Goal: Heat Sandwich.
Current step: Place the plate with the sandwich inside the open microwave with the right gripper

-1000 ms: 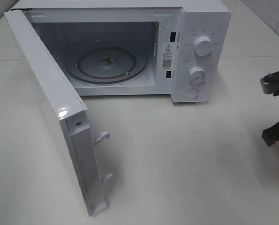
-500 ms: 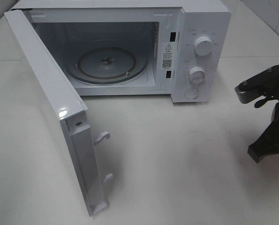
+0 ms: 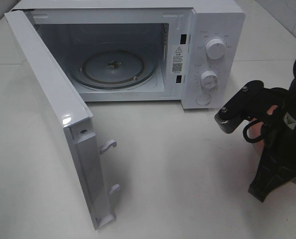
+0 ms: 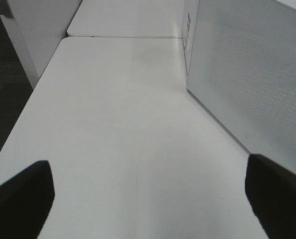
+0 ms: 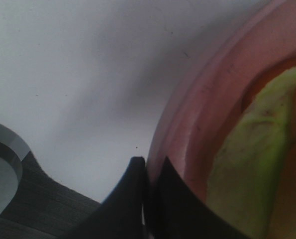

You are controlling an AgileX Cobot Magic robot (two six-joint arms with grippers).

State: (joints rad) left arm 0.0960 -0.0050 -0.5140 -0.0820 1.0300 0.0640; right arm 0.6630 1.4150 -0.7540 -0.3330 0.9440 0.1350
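A white table bears a white microwave, door swung open.

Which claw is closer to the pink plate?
Right. The right claw grips the rim of the pink plate, touching it. The left claw hangs open over the table beside the microwave door, with no plate in its view.

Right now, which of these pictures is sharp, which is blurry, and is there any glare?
Exterior high view: sharp, with a glare spot on the microwave door. Right wrist view: pink plate and sandwich too close, blurred. Left wrist view: evenly lit, table fairly clear.
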